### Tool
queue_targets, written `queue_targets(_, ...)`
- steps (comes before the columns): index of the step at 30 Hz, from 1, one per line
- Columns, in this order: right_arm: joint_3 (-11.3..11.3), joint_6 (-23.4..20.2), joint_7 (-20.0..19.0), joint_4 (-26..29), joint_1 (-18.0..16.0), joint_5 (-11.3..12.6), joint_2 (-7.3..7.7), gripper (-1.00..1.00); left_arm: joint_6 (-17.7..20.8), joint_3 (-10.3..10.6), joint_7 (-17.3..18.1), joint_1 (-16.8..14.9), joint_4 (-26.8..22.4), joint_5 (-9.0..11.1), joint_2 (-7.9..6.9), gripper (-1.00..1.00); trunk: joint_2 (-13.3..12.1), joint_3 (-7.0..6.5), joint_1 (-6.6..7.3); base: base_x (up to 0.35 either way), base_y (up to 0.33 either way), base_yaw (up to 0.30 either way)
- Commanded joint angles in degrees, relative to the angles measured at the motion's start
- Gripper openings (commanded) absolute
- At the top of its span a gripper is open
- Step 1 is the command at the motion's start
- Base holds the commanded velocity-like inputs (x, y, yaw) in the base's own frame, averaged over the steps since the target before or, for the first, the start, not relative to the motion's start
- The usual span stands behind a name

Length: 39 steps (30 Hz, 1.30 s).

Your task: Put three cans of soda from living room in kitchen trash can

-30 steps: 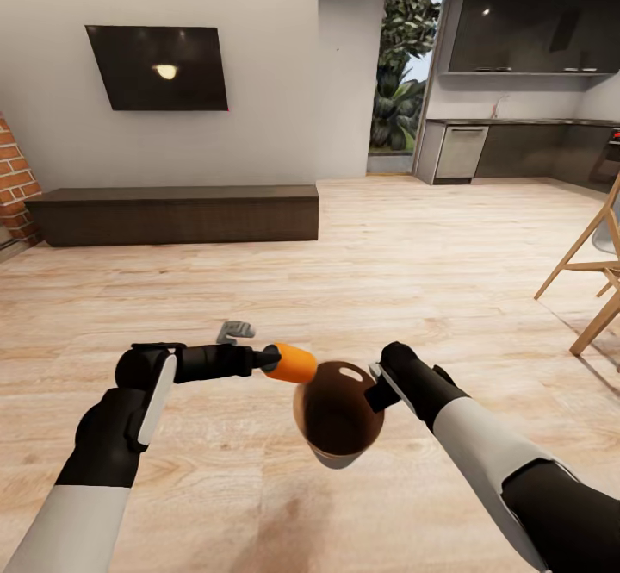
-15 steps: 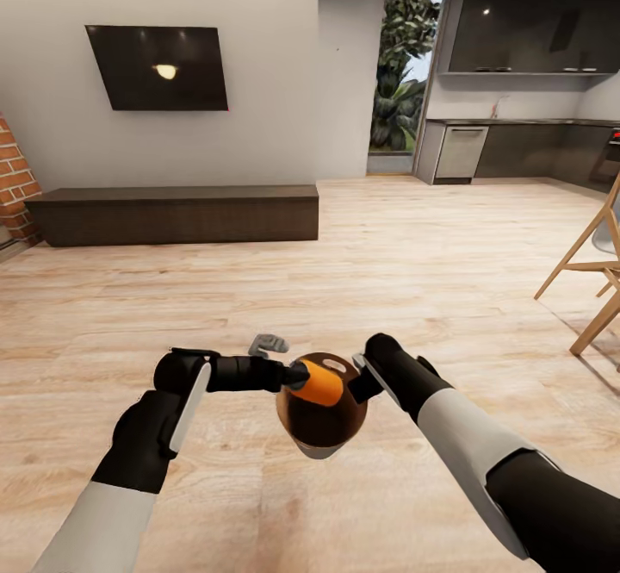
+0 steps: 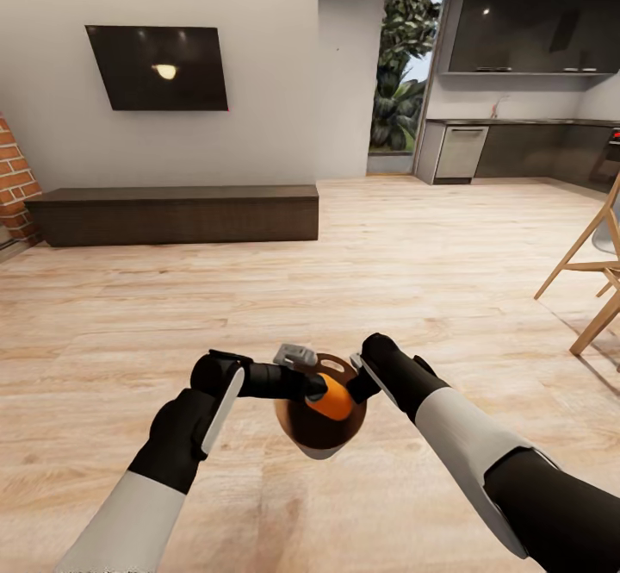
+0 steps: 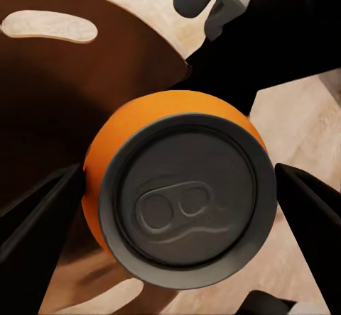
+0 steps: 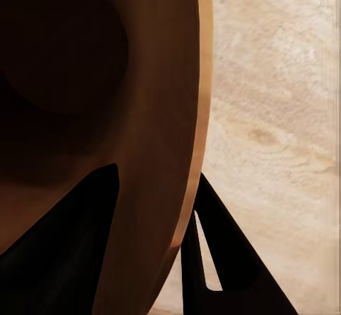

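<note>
Over the last second the left arm has been carrying the orange soda can (image 3: 332, 397) rightward, from right at the trash can's rim at its upper-left edge to a spot over the bin's copper-brown mouth; the can is now sitting within the rim's outline in the head view. The bin has also been drawn slightly toward the left arm. By my reading, that is bringing the drop of this can close, with release the likely next step. No other soda cans are visible here, and the kitchen cabinets are lying far off at 1 o'clock, across the plank floor (image 3: 362, 246).

The left hand (image 3: 320, 386) is closed partway around the can, its dark fingers (image 4: 42, 208) pressing the orange sides at 3 and 9 o'clock of the lid (image 4: 188, 200) in the left wrist view, the pull-tab end facing the camera. The right hand (image 3: 362, 382) is pinching the trash can's wall at the bin's 2 o'clock edge, one finger inside (image 5: 67, 247), one outside, holding it up off the floor with the mouth tilted toward the robot.
</note>
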<state>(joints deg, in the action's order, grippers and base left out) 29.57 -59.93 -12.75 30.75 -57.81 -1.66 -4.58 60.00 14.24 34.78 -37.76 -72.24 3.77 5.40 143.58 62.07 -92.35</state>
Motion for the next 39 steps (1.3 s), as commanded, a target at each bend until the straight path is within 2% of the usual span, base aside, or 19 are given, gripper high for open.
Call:
queue_targets(1, -0.1, -0.1, -0.1, 0.0, 0.0, 1.0, -0.01, -1.0, 0.0, 0.1, -0.4, -0.1, 0.1, 0.0, 0.05, -1.0, 0.0, -0.01, 0.01, 0.0, 0.0, 0.0)
queue_targets(5, 0.0, -0.1, -0.1, 0.0, 0.0, 1.0, 0.0, -1.0, 0.0, 0.3, -2.1, -0.6, 0.5, 0.0, 0.11, -1.0, 0.0, -0.01, 0.01, 0.0, 0.0, 0.0)
queue_targets(11, 0.0, -0.1, -0.1, 0.0, 0.0, 1.0, -0.01, -1.0, 0.0, 2.3, -5.1, -1.0, 0.8, 0.0, 0.2, -1.0, 0.0, -0.01, 0.01, 0.0, 0.0, 0.0)
queue_targets(15, 0.0, -0.1, -0.1, 0.0, 0.0, 1.0, 0.0, -1.0, 0.0, 2.9, -6.2, -1.0, 0.8, 0.0, 0.21, -1.0, 0.0, -0.01, 0.01, 0.0, 0.0, 0.0)
queue_targets(21, 0.0, -0.1, -0.1, 0.0, 0.0, 1.0, -0.03, -1.0, 0.0, 3.4, -7.2, -1.1, 2.8, 0.0, 0.32, -1.0, 0.0, -0.01, 0.01, 0.0, 0.0, 0.0)
queue_targets(28, 0.0, -0.1, -0.1, 0.0, 0.0, 1.0, -0.07, -1.0, 0.0, 3.7, -10.4, -1.2, 6.0, 0.0, 0.69, -1.0, 0.0, -0.01, 0.01, 0.0, 0.0, 0.0)
queue_targets(37, 0.0, -0.1, -0.1, 0.0, 0.0, 1.0, -0.08, -1.0, 0.0, 3.7, -11.4, -1.3, 7.2, 0.0, 0.76, -1.0, 0.0, -0.01, 0.01, 0.0, 0.0, 0.0)
queue_targets(39, 0.0, -0.1, -0.1, 0.0, 0.0, 1.0, -0.08, -1.0, 0.0, 3.9, -12.8, -1.3, 7.3, 0.0, 0.85, -1.0, 0.0, -0.01, 0.01, 0.0, 0.0, 0.0)
